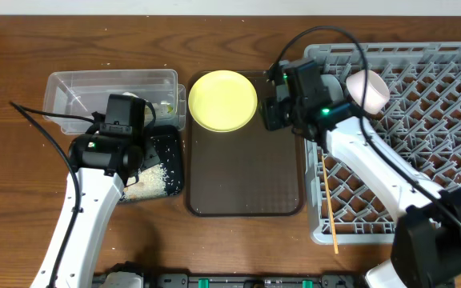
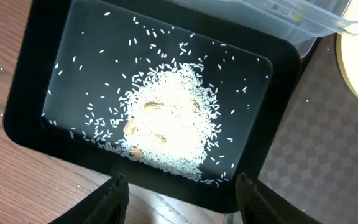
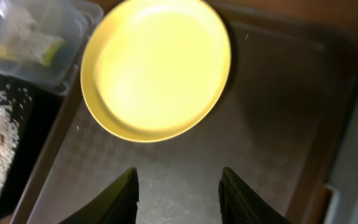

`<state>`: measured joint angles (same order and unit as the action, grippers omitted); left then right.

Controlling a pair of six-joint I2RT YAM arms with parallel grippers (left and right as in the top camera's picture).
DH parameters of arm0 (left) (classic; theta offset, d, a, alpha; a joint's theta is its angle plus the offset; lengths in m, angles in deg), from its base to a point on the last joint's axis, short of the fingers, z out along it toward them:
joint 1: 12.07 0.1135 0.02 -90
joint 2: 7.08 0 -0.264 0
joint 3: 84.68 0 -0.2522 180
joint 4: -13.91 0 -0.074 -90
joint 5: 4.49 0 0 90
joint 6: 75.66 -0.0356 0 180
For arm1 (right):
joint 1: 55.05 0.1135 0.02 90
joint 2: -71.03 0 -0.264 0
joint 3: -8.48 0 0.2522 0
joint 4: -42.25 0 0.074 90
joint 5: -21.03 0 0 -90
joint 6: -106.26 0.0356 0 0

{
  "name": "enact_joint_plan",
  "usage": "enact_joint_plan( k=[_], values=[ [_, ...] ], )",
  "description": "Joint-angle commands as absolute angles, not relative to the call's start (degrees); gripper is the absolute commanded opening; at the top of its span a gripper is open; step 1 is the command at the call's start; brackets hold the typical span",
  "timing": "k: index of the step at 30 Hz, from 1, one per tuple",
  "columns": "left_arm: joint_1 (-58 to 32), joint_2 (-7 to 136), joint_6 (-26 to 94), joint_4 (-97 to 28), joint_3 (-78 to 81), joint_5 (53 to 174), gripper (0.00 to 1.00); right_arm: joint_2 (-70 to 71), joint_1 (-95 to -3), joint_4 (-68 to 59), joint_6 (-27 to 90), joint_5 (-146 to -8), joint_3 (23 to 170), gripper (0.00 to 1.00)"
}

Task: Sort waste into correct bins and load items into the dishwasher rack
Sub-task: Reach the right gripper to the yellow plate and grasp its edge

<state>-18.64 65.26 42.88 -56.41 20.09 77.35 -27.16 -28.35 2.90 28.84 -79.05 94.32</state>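
Note:
The yellow plate [image 1: 223,100] lies on the far end of the brown serving tray [image 1: 246,188]. My right gripper [image 1: 274,112] is open and empty, hovering over the tray just beside the plate [image 3: 157,65]; its fingers [image 3: 179,177] frame bare tray. My left gripper [image 1: 126,120] is open and empty above the black tray [image 1: 174,172], where rice [image 2: 166,118] is piled; its fingers [image 2: 182,185] span the tray's near edge. The clear tub [image 1: 110,88] holds the wrapper [image 3: 45,46] and tissue [image 3: 20,22]. A white bowl [image 1: 368,90] sits in the grey rack [image 1: 430,144]. A chopstick [image 1: 330,204] lies on the rack's left side.
The black tray [image 2: 36,81] sits on wood between the clear tub [image 2: 303,15] and the table's front. The brown tray [image 2: 328,137] adjoins it on the right. The rack fills the table's right side. The blue bowl is partly visible behind the right gripper; the small cup is not visible.

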Motion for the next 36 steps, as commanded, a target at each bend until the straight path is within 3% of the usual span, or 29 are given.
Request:
enact_joint_plan(
  k=[1, 19, 26, 36],
  values=[
    [-18.51, 65.72, 43.16, -56.56, 20.31, 76.01, 0.59, -27.44, -26.87, 3.01, 29.06, -77.87, 94.93, 0.40],
    [-18.51, 65.72, 43.18, -56.58, 20.31, 76.01, 0.59, -28.56, -25.71, 8.74, 29.08, -74.07, 94.93, 0.43],
    [-18.51, 65.72, 43.18, -56.60, 20.31, 76.01, 0.59, -36.36, -24.59, 15.75, 32.95, -68.98, 94.93, 0.45],
    [-18.51, 65.72, 43.16, -56.82, 20.31, 76.01, 0.59, -46.83, -24.24, 19.32, 41.37, -69.00, 94.93, 0.39]
  ],
)
